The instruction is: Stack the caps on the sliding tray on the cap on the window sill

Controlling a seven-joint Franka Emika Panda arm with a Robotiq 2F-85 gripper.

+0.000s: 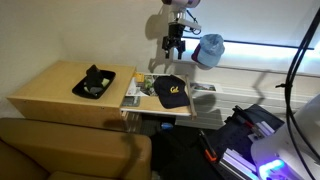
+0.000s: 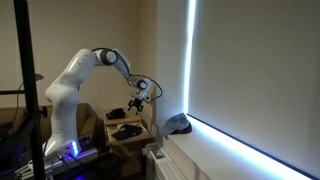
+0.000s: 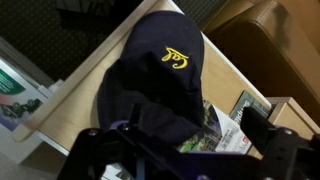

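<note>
A navy cap with a yellow logo [image 1: 170,91] lies on the sliding tray [image 1: 137,103] on top of magazines. It fills the wrist view [image 3: 160,70]. A light blue cap [image 1: 210,50] sits on the window sill, also seen in an exterior view [image 2: 178,123]. My gripper [image 1: 176,42] hangs above the navy cap, left of the blue cap. In the wrist view my gripper [image 3: 180,150] is open and empty, its fingers either side of the cap's near edge but well above it. It also shows in an exterior view [image 2: 143,97].
A black object, perhaps another cap, lies on the wooden desk top [image 1: 95,82]. Magazines [image 3: 225,135] lie under the navy cap. A brown sofa [image 1: 70,150] stands in front. Cables and equipment [image 1: 250,135] lie on the floor by the window.
</note>
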